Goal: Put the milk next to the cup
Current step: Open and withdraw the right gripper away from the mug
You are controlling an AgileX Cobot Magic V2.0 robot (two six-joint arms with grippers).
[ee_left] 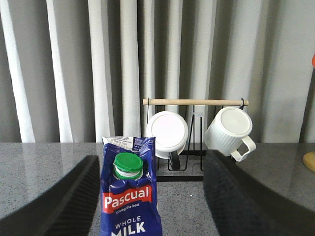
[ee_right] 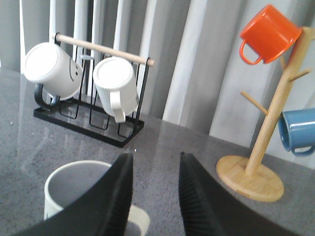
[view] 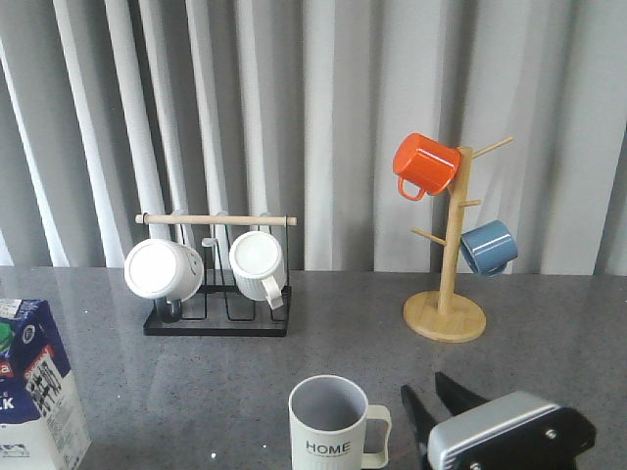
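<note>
While standing at the near left edge, well apart from the cup (view: pixel 328 423), the milk (view: pixel 34 387) waiting ahead of wide-spread left gripper (ee_left: pixel 147 196) fingers. Right gripper (ee_right: pixel 155 196) hovering open, empty. Needing closing, then carrying rightward.

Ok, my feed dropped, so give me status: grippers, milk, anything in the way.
Left gripper open, short of the milk, not closed on it. Right gripper open, empty, by the cup. Milk upright, far left of cup; table between them bare.

Five mugs (view: pixel 330 426), one milk carton (view: pixel 34 387), seemingly two racks (view: pixel 217 321).
</note>
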